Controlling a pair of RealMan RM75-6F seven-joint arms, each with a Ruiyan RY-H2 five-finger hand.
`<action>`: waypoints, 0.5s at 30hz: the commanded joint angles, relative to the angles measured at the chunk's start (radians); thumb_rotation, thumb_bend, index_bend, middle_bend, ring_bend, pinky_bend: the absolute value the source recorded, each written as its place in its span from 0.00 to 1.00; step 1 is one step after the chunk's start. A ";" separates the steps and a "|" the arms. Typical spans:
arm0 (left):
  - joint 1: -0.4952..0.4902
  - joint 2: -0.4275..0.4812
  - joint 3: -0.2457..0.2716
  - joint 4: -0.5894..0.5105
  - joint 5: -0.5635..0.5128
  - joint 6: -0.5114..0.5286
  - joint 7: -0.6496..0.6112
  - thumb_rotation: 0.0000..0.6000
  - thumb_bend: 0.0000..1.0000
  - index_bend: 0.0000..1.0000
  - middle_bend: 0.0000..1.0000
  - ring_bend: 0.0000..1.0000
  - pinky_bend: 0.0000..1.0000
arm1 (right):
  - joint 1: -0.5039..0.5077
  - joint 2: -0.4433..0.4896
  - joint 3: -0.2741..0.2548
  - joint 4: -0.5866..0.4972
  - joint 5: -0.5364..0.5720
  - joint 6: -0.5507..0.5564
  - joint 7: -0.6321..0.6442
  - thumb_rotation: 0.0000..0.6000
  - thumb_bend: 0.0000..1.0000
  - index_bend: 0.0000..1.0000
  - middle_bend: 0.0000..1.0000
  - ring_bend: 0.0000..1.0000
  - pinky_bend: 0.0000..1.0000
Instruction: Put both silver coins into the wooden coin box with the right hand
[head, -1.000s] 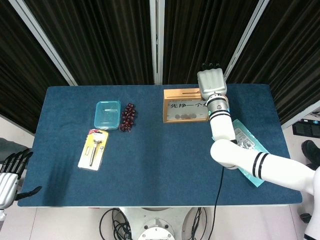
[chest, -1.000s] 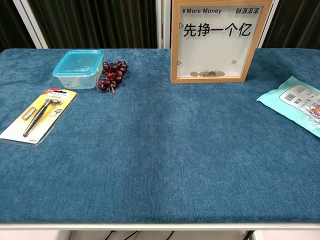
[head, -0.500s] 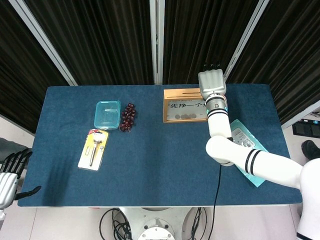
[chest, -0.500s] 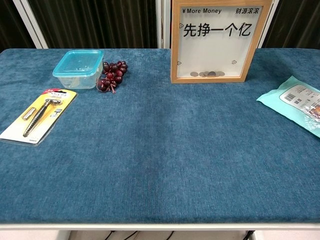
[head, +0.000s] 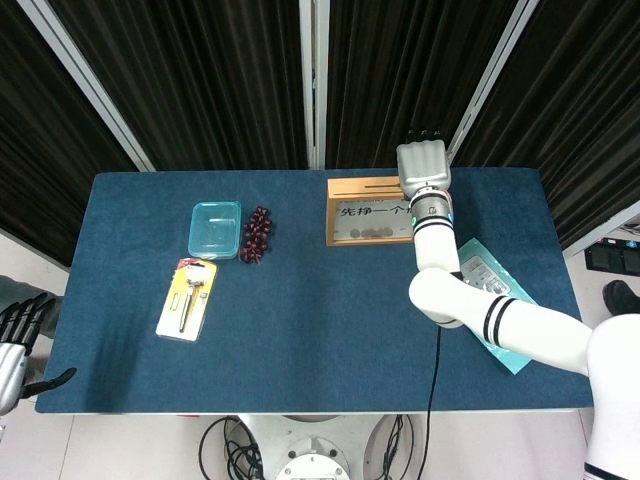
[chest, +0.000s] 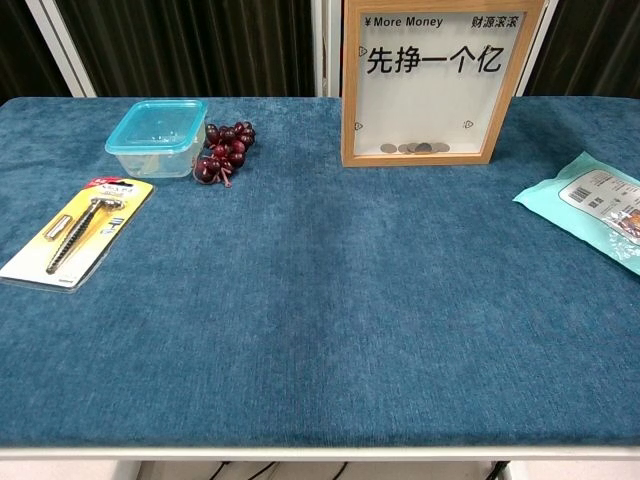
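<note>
The wooden coin box (head: 362, 212) stands upright at the back of the table, right of centre. Through its clear front several coins (chest: 415, 148) lie at the bottom of the box (chest: 430, 82). My right hand (head: 423, 168) hovers over the box's top right corner with its back to the head camera. Its fingers point away, so I cannot see whether they hold a coin. No loose silver coin shows on the cloth. My left hand (head: 18, 345) hangs off the table's near left corner, fingers apart and holding nothing. The chest view shows neither hand.
A teal plastic tub (head: 215, 228) and a bunch of dark grapes (head: 257, 235) sit at the back left. A yellow carded tool (head: 186, 298) lies on the left. A light blue packet (chest: 595, 205) lies under my right forearm. Blue cloth (chest: 320, 300) covers the table.
My right hand has crept slightly further back over the box and the right elbow has swung a little left. My left hand has stayed at about the same height at the frame's edge.
</note>
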 joint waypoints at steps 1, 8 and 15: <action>0.000 0.001 0.001 0.000 0.000 -0.003 0.001 1.00 0.04 0.00 0.00 0.00 0.00 | -0.001 -0.001 0.001 0.000 -0.001 -0.002 0.002 1.00 0.42 0.83 0.07 0.00 0.00; 0.000 -0.001 0.001 0.002 0.000 -0.005 -0.001 1.00 0.04 0.00 0.00 0.00 0.00 | 0.000 0.000 0.001 -0.005 0.004 -0.005 0.001 1.00 0.42 0.83 0.07 0.00 0.00; 0.003 -0.007 0.001 0.012 -0.002 -0.006 -0.008 1.00 0.04 0.00 0.00 0.00 0.00 | 0.005 -0.010 -0.002 0.002 0.010 -0.002 -0.006 1.00 0.43 0.83 0.07 0.00 0.00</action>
